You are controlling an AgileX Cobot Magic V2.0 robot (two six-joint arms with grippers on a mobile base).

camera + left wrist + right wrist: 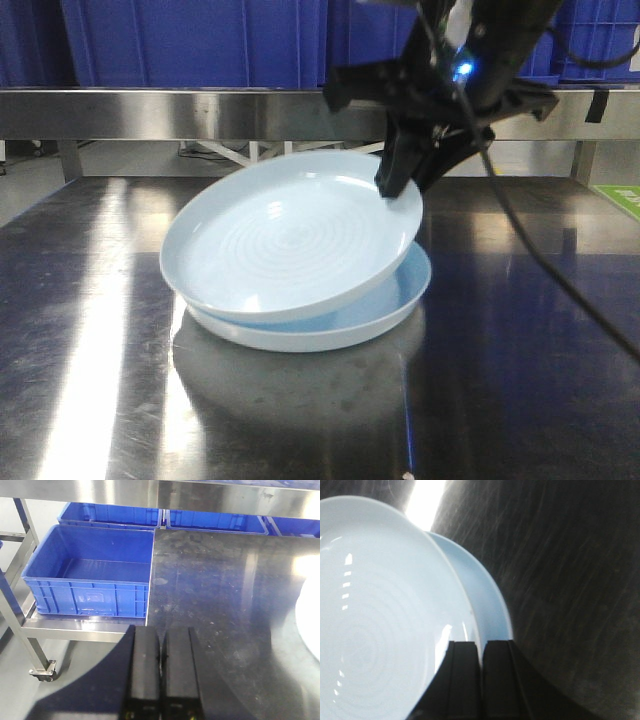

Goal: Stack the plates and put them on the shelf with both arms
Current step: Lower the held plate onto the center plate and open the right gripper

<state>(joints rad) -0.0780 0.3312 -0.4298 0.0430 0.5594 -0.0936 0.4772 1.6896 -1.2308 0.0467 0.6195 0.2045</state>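
Steel bench point(520, 380) carries the lower plate point(400, 292); right jaws pinch the tilted upper plate point(280, 240) at its two-o'clock rim; left jaws pressed together, empty.

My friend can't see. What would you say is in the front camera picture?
The right gripper pinches the rim of the top plate, which tilts and leans on the bottom plate on a shiny steel table. Blue crates sit behind.

1. lower plate point(335, 328): pale blue, glossy, flat on worktop point(520, 390).
2. upper plate point(285, 240): identical, tilted; one rim raised, opposite rim overhanging lower plate's rim.
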